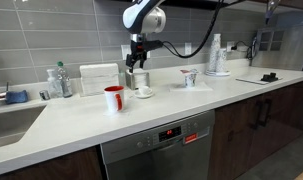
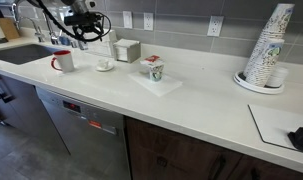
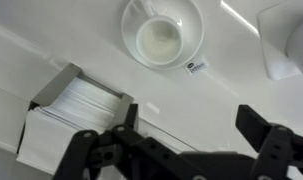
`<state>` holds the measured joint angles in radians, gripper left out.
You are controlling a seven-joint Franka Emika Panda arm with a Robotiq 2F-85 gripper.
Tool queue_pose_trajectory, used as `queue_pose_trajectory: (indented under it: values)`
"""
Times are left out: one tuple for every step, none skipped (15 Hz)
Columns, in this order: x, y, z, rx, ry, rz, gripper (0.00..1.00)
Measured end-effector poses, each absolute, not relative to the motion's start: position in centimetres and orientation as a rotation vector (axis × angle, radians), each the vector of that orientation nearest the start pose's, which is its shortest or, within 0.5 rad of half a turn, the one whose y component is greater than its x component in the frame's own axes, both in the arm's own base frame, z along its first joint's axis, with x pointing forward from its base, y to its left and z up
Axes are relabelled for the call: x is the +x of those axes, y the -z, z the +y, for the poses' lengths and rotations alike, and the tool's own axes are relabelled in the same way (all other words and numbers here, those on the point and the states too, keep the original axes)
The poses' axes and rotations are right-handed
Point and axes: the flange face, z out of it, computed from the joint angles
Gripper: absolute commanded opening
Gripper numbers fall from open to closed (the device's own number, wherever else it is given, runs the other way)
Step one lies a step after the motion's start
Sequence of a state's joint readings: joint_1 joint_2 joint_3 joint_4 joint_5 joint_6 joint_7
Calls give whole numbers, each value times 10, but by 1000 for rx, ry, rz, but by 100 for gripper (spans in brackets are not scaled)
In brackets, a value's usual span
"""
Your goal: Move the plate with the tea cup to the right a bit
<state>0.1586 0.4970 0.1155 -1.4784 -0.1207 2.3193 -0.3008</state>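
Observation:
A white tea cup stands on a small white plate on the white counter, seen in both exterior views [image 1: 143, 89] [image 2: 105, 66]. In the wrist view the plate with the tea cup [image 3: 163, 35] lies at the top centre, seen from above. My gripper [image 1: 139, 55] [image 2: 86, 25] hangs above the plate, well clear of it. Its two black fingers are spread wide and hold nothing in the wrist view [image 3: 191, 125].
A white mug with a red inside [image 1: 113, 98] [image 2: 63, 62] stands near the plate. A napkin box [image 1: 99, 78] [image 2: 126, 50] [image 3: 76, 115] is behind it. A paper cup on a white napkin [image 1: 190, 78] [image 2: 153, 70], a stack of cups [image 1: 216, 55] [image 2: 269, 50] and a sink [image 1: 11, 118] are also on the counter.

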Motion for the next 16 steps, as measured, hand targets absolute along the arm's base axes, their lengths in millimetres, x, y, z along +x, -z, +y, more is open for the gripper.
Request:
queue_pose_trajectory:
  values:
    - [711,-417,182,-2995,537,-969,100]
    - [717,-407,183,-2990,523,-985,100]
    - [722,-398,184,-2984,508,-1000,100]
    - [727,-389,184,-2976,494,-1015,100]
    - [731,-381,184,-2968,480,-1032,100]
    - [734,-374,185,-2959,464,-1048,100]
    - [737,-367,186,-2949,451,-1062,100]
    - [739,-362,187,-2933,441,-1081,100]
    - [741,-356,188,-2917,431,-1099,100]
    - [742,-351,189,-2902,421,-1119,100]
    - [744,-347,190,-2888,413,-1139,100]
    - [746,-344,191,-2877,404,-1160,100]
    - [747,-340,191,-2868,398,-1179,100]
    - [749,-337,191,-2860,394,-1195,100]
    - [751,-334,191,-2853,386,-1212,100]
    - [752,-331,190,-2848,378,-1226,100]
